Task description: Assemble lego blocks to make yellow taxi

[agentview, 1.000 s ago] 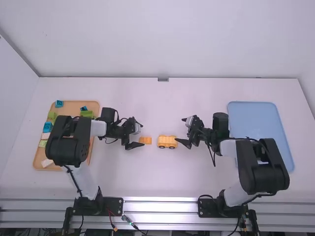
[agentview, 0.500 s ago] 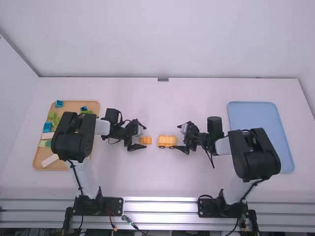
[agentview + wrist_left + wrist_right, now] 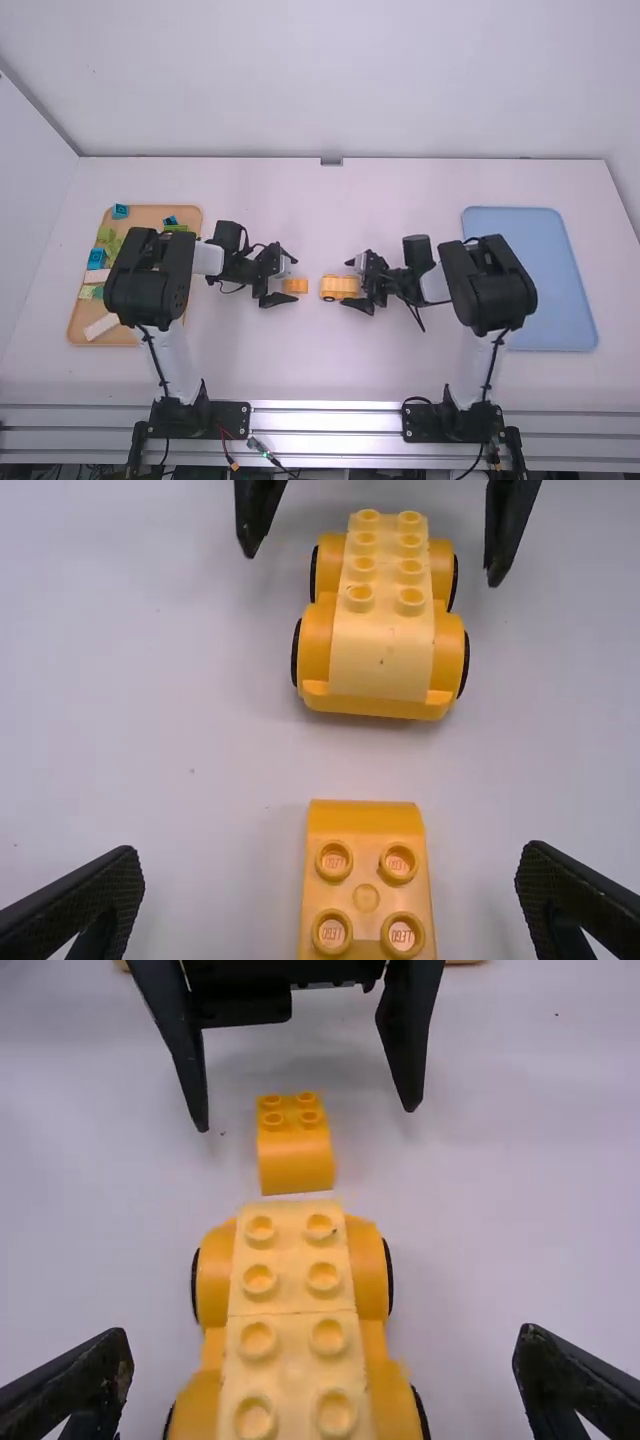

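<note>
"Just right of the frame's middle, in the high view, what stands on the table?"

"The yellow car base, upright on dark wheels, with a pale studded strip along its top. Four rows of two studs run along it, and a seam crosses the strip."

"And just left of the base?"

"The small orange block, lined up with it end to end, a gap between them. It has four studs on top, and its rounded end faces the base."

"How is the left gripper, left of centre?"

"Spread wide. The block sits between its fingers, touching neither."

"The right gripper, then?"

"Spread as well, around the base's right-hand part, with space on both sides. Neither one is pinching anything."

"What lies at the frame's left edge?"

"An orange tray, partly behind the left arm. A white piece lies toward its lower end, a blue block at its left side and a green block near its upper right."

"At the far right?"

"A blue tray, partly behind the right arm."
</note>
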Robot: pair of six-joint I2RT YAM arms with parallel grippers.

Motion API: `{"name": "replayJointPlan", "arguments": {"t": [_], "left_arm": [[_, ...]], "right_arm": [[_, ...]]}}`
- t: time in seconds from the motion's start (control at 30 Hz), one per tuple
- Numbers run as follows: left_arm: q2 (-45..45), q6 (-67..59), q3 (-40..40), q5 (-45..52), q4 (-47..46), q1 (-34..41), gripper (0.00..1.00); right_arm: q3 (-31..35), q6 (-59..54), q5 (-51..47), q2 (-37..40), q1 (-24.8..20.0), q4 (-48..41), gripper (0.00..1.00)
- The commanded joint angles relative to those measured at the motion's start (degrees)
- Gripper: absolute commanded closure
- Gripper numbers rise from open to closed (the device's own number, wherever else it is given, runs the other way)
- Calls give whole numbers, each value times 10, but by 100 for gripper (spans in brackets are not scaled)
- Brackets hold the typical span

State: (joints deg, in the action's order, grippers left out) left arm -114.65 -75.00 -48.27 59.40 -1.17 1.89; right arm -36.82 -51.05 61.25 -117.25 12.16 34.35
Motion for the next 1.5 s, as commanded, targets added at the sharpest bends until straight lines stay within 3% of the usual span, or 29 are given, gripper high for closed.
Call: {"name": "replayJointPlan", "arguments": {"t": [0.0, 0.57, 0.7, 0.87, 1.2, 1.37, 1.47], "left_arm": [[-7, -8, -4, 17, -3, 4, 1], [-7, 22, -4, 17, 5, 4, 0], [-7, 24, -4, 17, 5, 4, 0], [-7, 22, -4, 17, 2, 4, 0], [-7, 22, -4, 17, -3, 4, 1], [-7, 17, -1, 16, 3, 10, 14], [-7, 17, 0, 10, 10, 19, 15]], "right_arm": [[-8, -2, -12, -13, 9, -1, 1], [47, 41, -69, -14, 28, 103, 1], [46, 40, -66, -14, 28, 102, 10], [40, -8, -66, -14, 28, 65, 34], [7, -44, -45, -15, 28, -5, 40], [6, -45, -46, -15, 28, 2, 40], [0, -45, -45, -15, 28, -6, 40]]}}
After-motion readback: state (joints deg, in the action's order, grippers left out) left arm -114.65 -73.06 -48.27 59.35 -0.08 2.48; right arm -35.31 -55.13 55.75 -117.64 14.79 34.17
